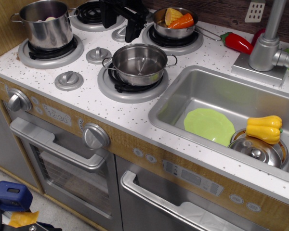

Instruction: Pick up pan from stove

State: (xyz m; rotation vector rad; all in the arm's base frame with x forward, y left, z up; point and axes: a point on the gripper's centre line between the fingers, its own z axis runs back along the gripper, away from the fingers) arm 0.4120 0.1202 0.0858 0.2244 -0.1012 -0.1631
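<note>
Toy kitchen stove (pixel 86 103), small steel pan (pixel 174 30) on back right burner holding corn (pixel 172 16) and orange carrot (pixel 184 21), black gripper (pixel 130 21) just left of it, jaw state unclear, empty pot (pixel 138 63) on front burner, green plate (pixel 209 126) in sink (pixel 183 91)

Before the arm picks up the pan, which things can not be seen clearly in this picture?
- The hand: dark, partly cut off by the top edge; open or shut is unclear.
- The tall pot: its contents are mostly hidden by its wall.
- The pan: corn and a carrot cover its inside.
- The lid: partly hidden under the yellow pepper.
</note>
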